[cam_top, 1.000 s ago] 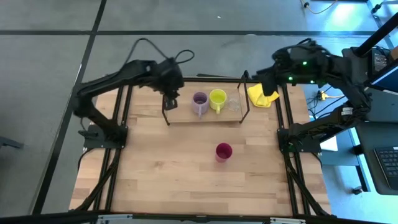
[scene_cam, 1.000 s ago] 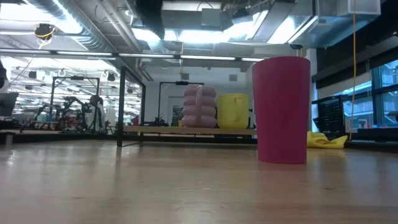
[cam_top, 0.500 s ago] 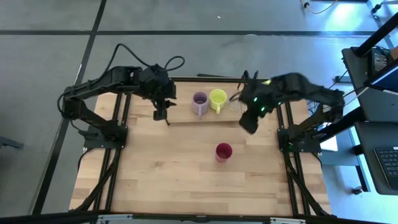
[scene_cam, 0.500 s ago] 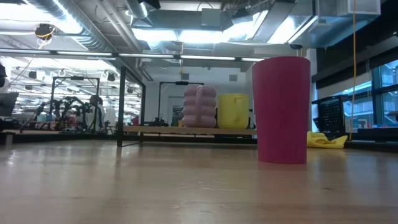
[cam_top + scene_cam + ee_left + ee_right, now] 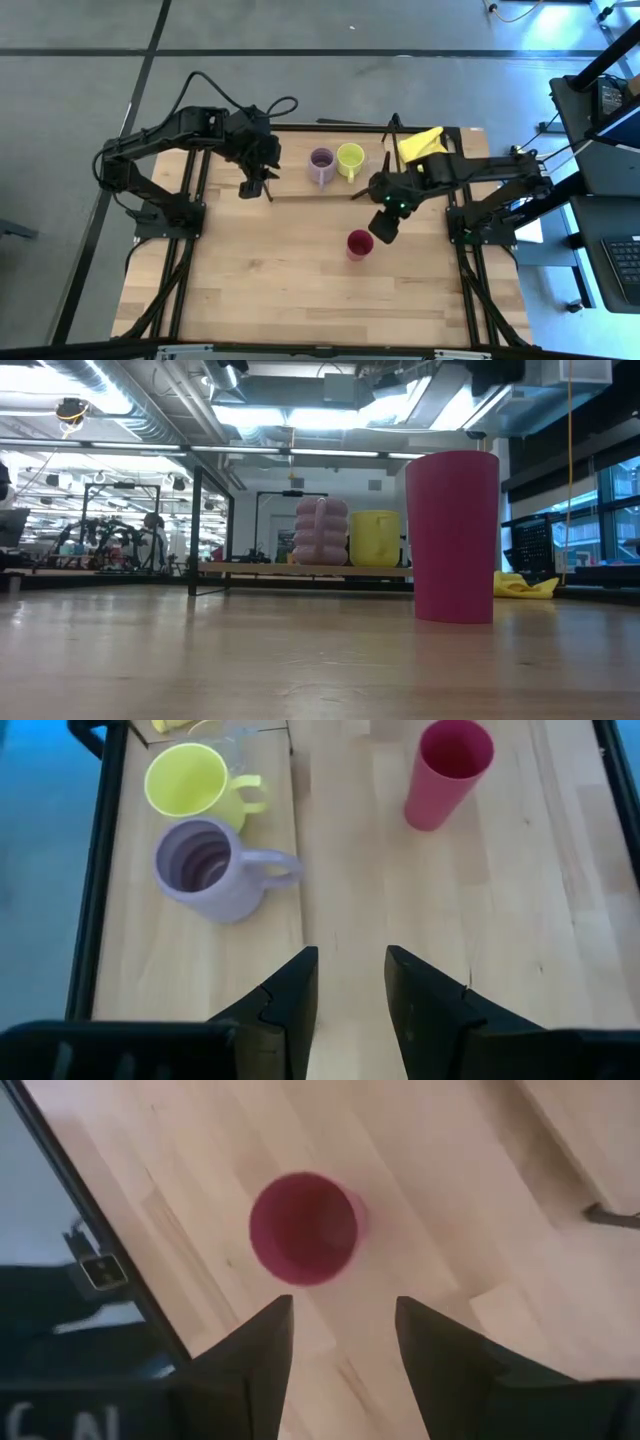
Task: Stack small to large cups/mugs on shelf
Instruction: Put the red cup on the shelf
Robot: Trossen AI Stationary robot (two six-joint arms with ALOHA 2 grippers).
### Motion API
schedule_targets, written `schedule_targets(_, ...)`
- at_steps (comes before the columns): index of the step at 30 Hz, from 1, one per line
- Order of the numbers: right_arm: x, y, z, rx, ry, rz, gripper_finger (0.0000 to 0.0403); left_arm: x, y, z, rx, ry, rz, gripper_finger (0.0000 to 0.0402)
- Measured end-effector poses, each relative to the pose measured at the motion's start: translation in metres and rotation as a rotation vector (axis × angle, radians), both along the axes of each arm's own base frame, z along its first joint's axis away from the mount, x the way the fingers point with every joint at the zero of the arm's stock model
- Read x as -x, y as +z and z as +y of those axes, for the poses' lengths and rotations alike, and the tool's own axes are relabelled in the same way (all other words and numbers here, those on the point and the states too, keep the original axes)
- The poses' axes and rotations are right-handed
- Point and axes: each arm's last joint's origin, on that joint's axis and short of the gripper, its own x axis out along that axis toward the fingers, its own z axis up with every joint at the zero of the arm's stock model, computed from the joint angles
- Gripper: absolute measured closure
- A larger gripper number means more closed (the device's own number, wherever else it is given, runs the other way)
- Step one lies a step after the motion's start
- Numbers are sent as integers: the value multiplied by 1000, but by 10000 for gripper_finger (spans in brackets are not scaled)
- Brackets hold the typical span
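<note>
The dark red cup (image 5: 359, 243) stands upright on the table, mid-right; it also shows in the low view (image 5: 452, 536). The pale lilac mug (image 5: 322, 165) and the yellow-green mug (image 5: 350, 158) stand side by side on the shelf (image 5: 300, 187) at the far edge. The tiny clear glass (image 5: 236, 742) stands beside the yellow-green mug. My right gripper (image 5: 383, 228) is open, above the table just right of the red cup (image 5: 303, 1228). My left gripper (image 5: 256, 186) is open and empty at the shelf's left end.
A yellow cloth (image 5: 420, 145) lies at the far right corner, beyond the shelf's right end. The black table frame (image 5: 190, 230) runs along both sides. Bare wood lies in front of the shelf and around the red cup.
My right gripper has swung from over the yellow cloth at the far right corner toward the near edge and the left, ending beside the red cup. My left gripper has drawn back a little toward the near-left from the shelf's left end. The cups have stayed put.
</note>
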Motion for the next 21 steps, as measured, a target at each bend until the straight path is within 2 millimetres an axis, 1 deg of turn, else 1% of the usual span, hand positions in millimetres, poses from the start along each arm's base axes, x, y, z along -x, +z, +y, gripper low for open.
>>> schedule_targets(6,2,-6,1,-1,-28,-2,224,0,0,0,5,1,-1,289)
schedule_targets(8,2,-1,0,29,-33,-27,224,-1,0,-1,30,-11,-12,289)
schedule_targets(10,1,8,-2,90,-30,-87,224,-5,3,-4,93,-70,-65,289)
schedule_targets(12,0,22,-7,172,-34,-161,224,-16,4,-9,128,-139,-128,289)
schedule_targets(16,-1,60,-26,340,-73,-327,224,-40,0,-18,72,-252,-201,289)
schedule_targets(18,2,82,-37,386,-90,-414,224,-53,-6,-21,47,-299,-203,289)
schedule_targets(21,12,112,-56,413,-120,-518,224,-70,-20,-30,-2,-401,-174,289)
